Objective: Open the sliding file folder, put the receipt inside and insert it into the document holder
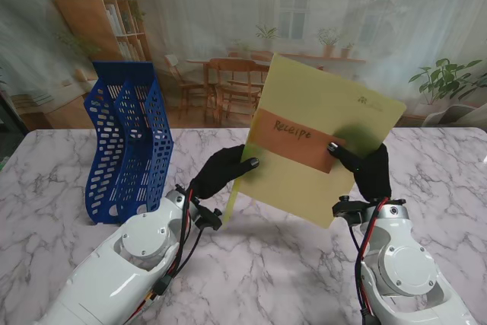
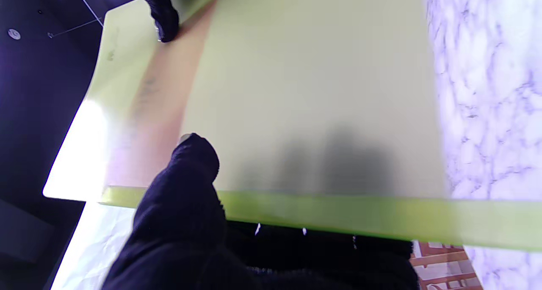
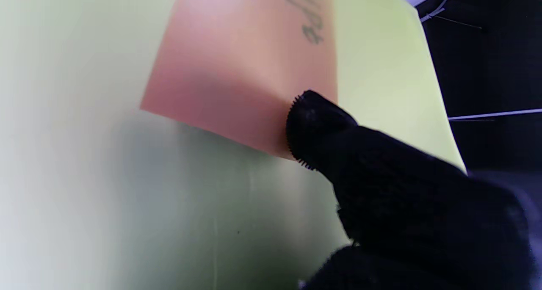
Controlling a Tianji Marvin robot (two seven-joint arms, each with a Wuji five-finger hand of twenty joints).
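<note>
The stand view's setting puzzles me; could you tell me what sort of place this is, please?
Probably a staged office desk: a marble-patterned table, a blue document holder, and behind them what looks like a printed backdrop of a café room.

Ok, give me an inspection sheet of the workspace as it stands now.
Surface: white marble-pattern table, bare where visible.
Job's things: translucent yellow-green sliding folder held up off the table, tilted; orange paper receipt showing through it. Blue perforated plastic document holder stands to the left, nothing visible in it.
Clutter: nothing seen.
Hands: left hand and right hand each grip a folder edge.
Cables: red and black wires at wrists.
Surroundings: printed room backdrop.
</note>
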